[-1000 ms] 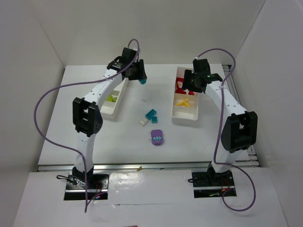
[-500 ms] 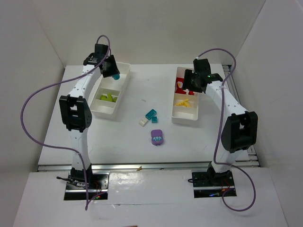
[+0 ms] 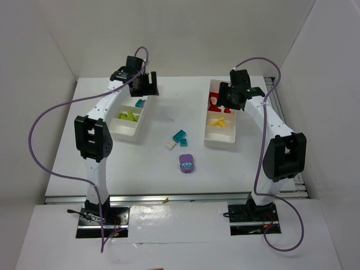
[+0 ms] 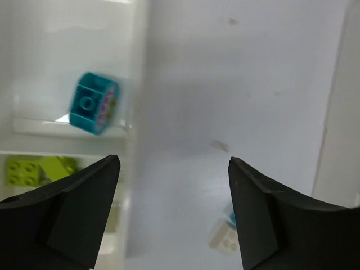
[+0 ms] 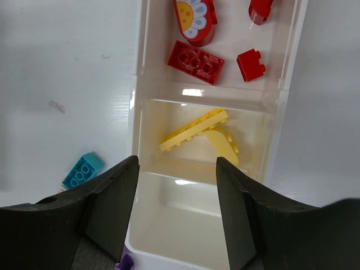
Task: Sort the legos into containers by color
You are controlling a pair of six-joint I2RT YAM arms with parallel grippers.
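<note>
Left gripper (image 3: 147,85) (image 4: 174,163): my jaws stand wide apart with nothing between them, over the inner edge of the left tray (image 3: 125,133). Left tray, contents: one round teal piece (image 3: 140,103) (image 4: 94,103) in the far end compartment, close to the divider; lime green bricks (image 3: 129,116) (image 4: 25,170) in the next compartment nearer my bases. Right gripper (image 3: 230,97) (image 5: 177,163): my jaws are parted and hold nothing, above the right tray (image 3: 220,139) (image 5: 185,225). Right tray, contents: red bricks (image 3: 214,104) (image 5: 195,62) in one compartment, among them a rounded red piece with a flower print (image 5: 196,17); yellow pieces (image 3: 219,121) (image 5: 194,130) in the adjoining compartment. Table between the two trays, loose items: teal bricks (image 3: 180,136) (image 5: 82,170), a white brick (image 3: 170,144) just beside them, and a rounded purple piece (image 3: 187,163) a little nearer my bases, apart from the rest.
</note>
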